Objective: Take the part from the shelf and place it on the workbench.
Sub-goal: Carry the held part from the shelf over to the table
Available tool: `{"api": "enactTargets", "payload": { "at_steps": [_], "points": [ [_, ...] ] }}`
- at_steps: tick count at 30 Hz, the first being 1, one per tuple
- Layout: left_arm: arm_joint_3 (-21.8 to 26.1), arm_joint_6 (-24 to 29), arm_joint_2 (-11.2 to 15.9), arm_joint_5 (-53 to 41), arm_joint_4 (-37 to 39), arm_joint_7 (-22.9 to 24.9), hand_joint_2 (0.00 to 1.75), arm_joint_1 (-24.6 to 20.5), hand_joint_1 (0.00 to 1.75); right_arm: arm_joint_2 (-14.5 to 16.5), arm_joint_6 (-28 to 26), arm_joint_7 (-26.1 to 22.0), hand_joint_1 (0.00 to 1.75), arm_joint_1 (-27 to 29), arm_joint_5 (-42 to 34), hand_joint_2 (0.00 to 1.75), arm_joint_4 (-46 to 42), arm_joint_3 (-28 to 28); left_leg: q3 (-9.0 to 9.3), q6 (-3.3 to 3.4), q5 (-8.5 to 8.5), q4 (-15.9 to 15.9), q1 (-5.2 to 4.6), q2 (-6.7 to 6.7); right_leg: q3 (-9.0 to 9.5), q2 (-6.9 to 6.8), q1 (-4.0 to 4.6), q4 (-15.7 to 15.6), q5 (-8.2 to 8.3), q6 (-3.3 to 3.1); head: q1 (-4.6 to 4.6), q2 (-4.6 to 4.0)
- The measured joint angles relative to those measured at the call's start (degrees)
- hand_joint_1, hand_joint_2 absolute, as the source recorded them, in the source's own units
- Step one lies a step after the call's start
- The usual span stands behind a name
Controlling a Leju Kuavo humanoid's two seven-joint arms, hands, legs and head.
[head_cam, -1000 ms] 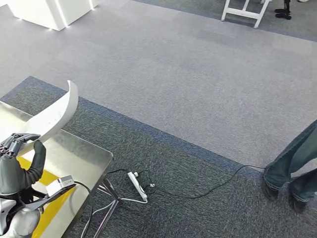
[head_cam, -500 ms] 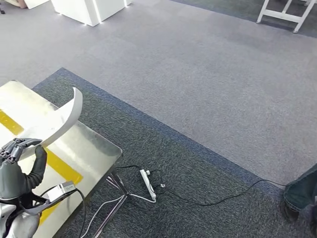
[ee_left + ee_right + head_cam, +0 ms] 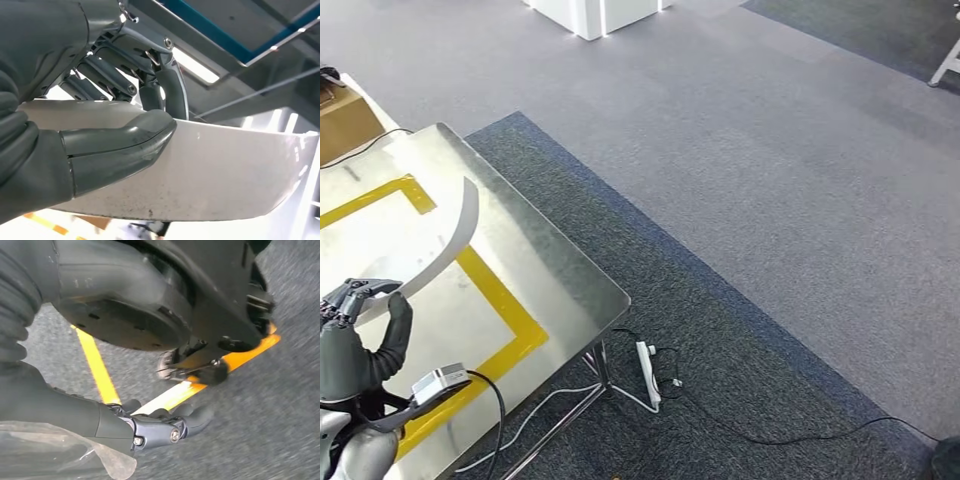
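1. Turning toward the workbench (image 3: 546, 255) is what has just changed for you: over the last second the whole head view has swung, so more of the steel top and its yellow outline (image 3: 490, 290) has come into sight. That is the camera moving, not the things.
2. Your left hand (image 3: 354, 335) has not shifted its hold. Its thumb and fingers (image 3: 124, 75) are clamped on the near end of the white curved part (image 3: 441, 245), the thumb pressed on one face and the fingers on the other.
3. From the hand, the part runs up and away, its far tip curling upward above the bench top and not touching it. A small grey box (image 3: 439, 380) on a cable lies just beside the wrist.
4. Your right hand (image 3: 166, 427) hangs low over the carpet with its fingers curled in; I see nothing in them.
5. I judge the carry nearly done: the part already hangs over the bench, inside the yellow outline, so lowering and releasing is what remains.
6. Mind the long overhang beyond the hand; it may tip when you let go.
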Motion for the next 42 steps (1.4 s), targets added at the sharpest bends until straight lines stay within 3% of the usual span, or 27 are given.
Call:
{"api": "enactTargets", "payload": {
  "at_steps": [2,3,4,5,7,9,11,13,15,17,18,19,20,22,24,26,28,30,32,33,34,37,39,42],
  "points": [
    [0.0,0.0,0.0,0.0,0.0,0.0,1.75,0.1,1.75,0.0,0.0,-0.2,0.00,-0.1,-0.1,1.75,0.1,0.1,-0.03,0.08,0.01,0.0,0.02,-1.40,-3.77,0.65,-0.04,7.0,-2.16,0.20,0.14,0.01],
    [0.0,0.0,0.0,0.0,0.0,0.0,1.75,0.1,1.75,0.0,0.0,-0.3,0.00,-0.2,-0.1,1.75,0.1,0.1,0.01,0.07,0.01,0.1,0.03,-2.17,-4.38,0.72,-0.05,7.7,-1.60,0.23,0.14,0.01],
    [0.0,0.0,0.0,0.0,0.0,0.0,1.75,0.2,1.75,0.0,0.0,-0.3,0.00,-0.2,-0.1,1.75,0.1,0.1,0.08,0.05,0.00,0.1,0.06,-2.97,-3.80,0.91,-0.10,6.0,0.14,0.22,0.15,0.01],
    [0.0,0.0,0.0,0.0,0.0,0.0,1.75,0.2,1.75,0.0,0.0,-0.3,0.00,-0.2,-0.1,1.75,0.1,0.1,0.13,-0.04,-0.03,0.2,0.11,-3.80,-2.30,1.67,-0.23,2.4,2.62,0.19,0.15,0.01],
    [0.1,0.0,0.0,0.0,0.0,0.1,1.75,0.1,1.75,0.0,0.0,-0.3,0.00,-0.1,-0.1,1.75,0.2,0.2,-0.12,-0.47,-0.13,0.6,0.11,-5.37,1.26,4.49,-0.67,-5.5,6.01,-0.05,0.14,0.01],
    [0.2,0.0,0.0,0.0,0.0,0.3,1.75,0.0,1.75,0.2,0.0,-0.3,0.00,0.0,-0.1,1.75,0.3,0.2,-0.78,-1.22,0.02,0.9,0.17,-6.73,2.99,5.88,-0.79,-8.9,6.32,-0.57,0.11,0.01],
    [0.4,0.0,0.1,-0.1,0.0,0.3,1.75,0.1,1.75,0.4,0.0,-0.3,0.00,0.0,-0.1,1.75,0.4,0.2,-1.23,-1.95,0.20,1.0,0.36,-7.60,3.36,4.61,-0.71,-9.4,6.36,-1.32,0.08,0.02],
    [0.5,0.0,0.2,-0.2,0.0,0.3,1.75,0.2,1.75,0.5,-0.1,-0.3,0.00,-0.1,-0.1,1.75,0.5,0.2,-2.17,-2.53,-1.17,3.1,0.24,-5.18,3.74,3.06,-0.80,-9.8,6.56,-2.10,-0.40,0.01],
    [0.6,0.0,0.4,-0.3,0.0,0.3,1.75,0.1,1.75,0.6,-0.2,-0.3,0.00,0.2,-0.1,1.75,0.7,0.2,-4.96,-3.02,-4.48,9.2,0.23,-1.76,4.03,1.31,-0.73,-10.1,6.47,-2.65,-1.04,0.00],
    [0.6,0.0,0.4,-0.3,0.0,0.3,1.75,0.2,1.75,0.6,-0.2,-0.3,0.00,0.5,-0.1,1.75,0.9,0.2,-8.03,-3.35,-6.86,15.7,0.51,-0.91,4.13,-0.53,-0.59,-10.1,6.25,-2.86,-1.25,0.00],
    [0.7,0.0,0.4,-0.3,0.0,0.3,1.75,0.2,1.75,0.6,-0.3,-0.3,0.00,0.6,-0.1,1.75,0.9,0.2,-8.42,-3.41,-6.61,16.7,0.61,-0.79,4.22,-1.39,-0.55,-10.1,6.13,-2.88,-1.28,0.00],
    [0.8,0.0,0.4,-0.3,0.0,0.3,1.75,0.2,1.75,0.6,-0.3,-0.3,0.00,0.6,-0.2,1.75,1.0,0.2,-7.65,-3.40,-5.27,15.3,0.65,-0.60,4.37,-2.19,-0.53,-10.1,5.99,-2.83,-1.28,-0.01],
    [0.9,0.0,0.4,-0.3,0.0,0.3,1.75,0.3,1.75,0.6,-0.3,-0.3,0.00,0.5,-0.2,1.75,1.0,0.2,-5.85,-3.29,-3.23,11.9,0.63,-0.02,4.62,-2.91,-0.50,-10.1,5.82,-2.75,-1.29,0.00],
    [1.1,0.0,0.5,-0.3,0.0,0.4,1.75,0.2,1.75,0.6,-0.3,-0.3,0.00,0.4,-0.1,1.75,1.0,0.2,-1.90,-2.78,-0.56,4.4,0.12,2.93,5.09,-4.14,-0.23,-10.0,5.36,-2.29,-1.34,-0.01],
    [1.2,0.0,0.5,-0.2,0.0,0.5,1.75,0.1,1.75,0.6,-0.4,-0.3,0.00,0.4,-0.2,1.75,1.0,0.2,-0.50,-2.18,-0.37,1.2,-0.44,4.70,5.42,-5.39,0.14,-10.0,4.95,-1.68,-1.30,-0.01],
    [1.3,0.0,0.5,-0.1,0.0,0.6,1.75,0.3,1.75,0.6,-0.4,-0.3,0.00,0.2,-0.2,1.75,1.0,0.2,-0.61,-1.60,-0.34,0.9,-0.41,3.46,5.72,-6.46,0.23,-10.2,4.61,-1.11,-1.25,0.00],
    [1.3,0.0,0.6,0.0,0.0,0.7,1.75,0.3,1.75,0.6,-0.4,-0.3,0.00,0.0,-0.2,1.75,1.1,0.2,-0.47,-0.96,-0.12,0.6,-0.07,2.08,5.07,-4.23,0.04,-8.5,3.17,-0.52,-1.08,-0.01],
    [1.3,0.0,0.6,0.0,0.0,0.7,1.75,0.2,1.75,0.6,-0.4,-0.4,0.00,0.0,-0.3,1.75,1.1,0.2,-0.43,-0.48,0.02,0.4,0.18,0.75,1.94,-0.58,-0.13,-2.0,-0.09,-0.18,-0.71,-0.01],
    [1.3,0.0,0.6,0.1,0.0,0.7,1.75,0.2,1.75,0.6,-0.3,-0.6,0.00,-0.1,-0.4,1.75,1.2,0.2,-0.45,-0.32,0.02,0.4,0.19,-0.68,-2.01,0.57,-0.12,5.3,-2.47,-0.12,-0.52,0.01],
    [1.3,0.0,0.6,0.1,0.0,0.7,1.75,0.3,1.75,0.6,-0.2,-0.7,0.00,-0.2,-0.5,1.75,1.2,0.2,-0.40,-0.29,0.01,0.5,0.19,-1.38,-2.98,0.69,-0.10,6.6,-2.11,-0.17,-0.50,0.01],
    [1.3,0.0,0.6,0.0,0.1,0.9,1.75,0.3,1.75,0.6,-0.2,-0.6,0.00,-0.3,-0.5,1.75,1.2,0.2,-0.30,-0.29,-0.02,0.5,0.19,-1.99,-2.86,0.73,-0.09,5.5,-0.55,-0.26,-0.47,0.01],
    [1.2,0.0,0.7,0.0,0.2,1.7,1.75,0.2,1.75,0.6,-0.2,-0.5,0.00,-0.3,-0.5,1.75,1.2,0.2,-0.09,-0.54,-0.21,0.7,0.11,-3.44,1.16,1.38,-0.14,-5.3,5.69,-0.80,-0.34,0.01],
    [1.2,0.0,1.0,0.0,0.3,2.4,1.75,0.1,1.75,0.7,-0.1,-0.5,0.00,-0.2,-0.6,1.75,1.2,0.2,-0.38,-0.80,-0.27,0.9,-0.07,-3.91,2.77,2.05,-0.24,-9.2,6.68,-1.12,-0.34,0.00],
    [1.1,-0.1,1.5,0.1,0.6,2.9,1.75,-0.1,1.75,0.8,0.0,-0.6,0.00,-0.1,-0.7,1.75,1.2,0.2,-0.49,-0.66,-0.16,0.8,-0.12,-3.92,3.06,2.43,-0.19,-9.7,6.71,-1.19,-0.44,0.00]
  ]
}}
